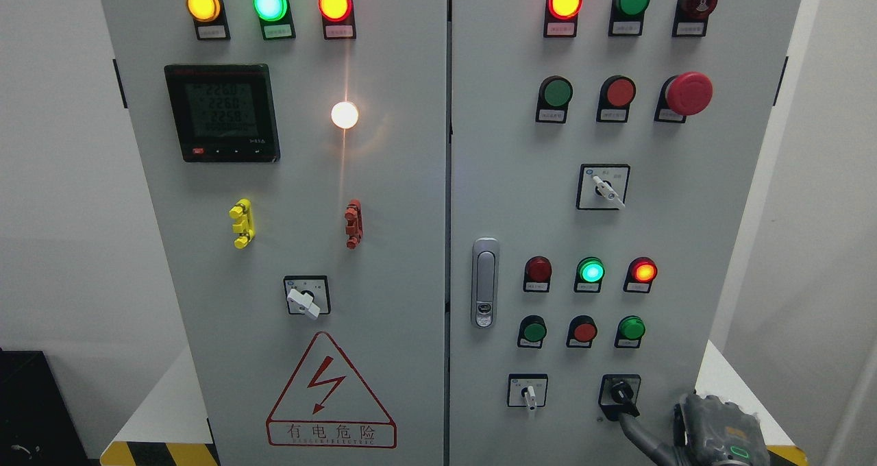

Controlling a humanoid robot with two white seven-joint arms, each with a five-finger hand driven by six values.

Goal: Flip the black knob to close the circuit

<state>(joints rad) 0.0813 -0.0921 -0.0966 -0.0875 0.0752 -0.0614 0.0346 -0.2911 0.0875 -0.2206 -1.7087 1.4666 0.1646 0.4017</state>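
The black knob [622, 393] sits in a black-framed plate at the lower right of the grey cabinet's right door [616, 219], its handle pointing down-right. My right hand [706, 432] comes up from the bottom right corner. One dark finger [634, 430] stretches up-left, and its tip touches the lower edge of the knob's plate. The other fingers are hidden behind the hand's grey body. Nothing is held. My left hand does not appear.
A white-handled rotary switch [528, 392] sits left of the black knob. Above it are coloured push buttons [584, 331], indicator lamps [590, 271] and a door latch [485, 282]. A red mushroom stop button [687, 94] projects at the upper right. The left door carries a meter [222, 112].
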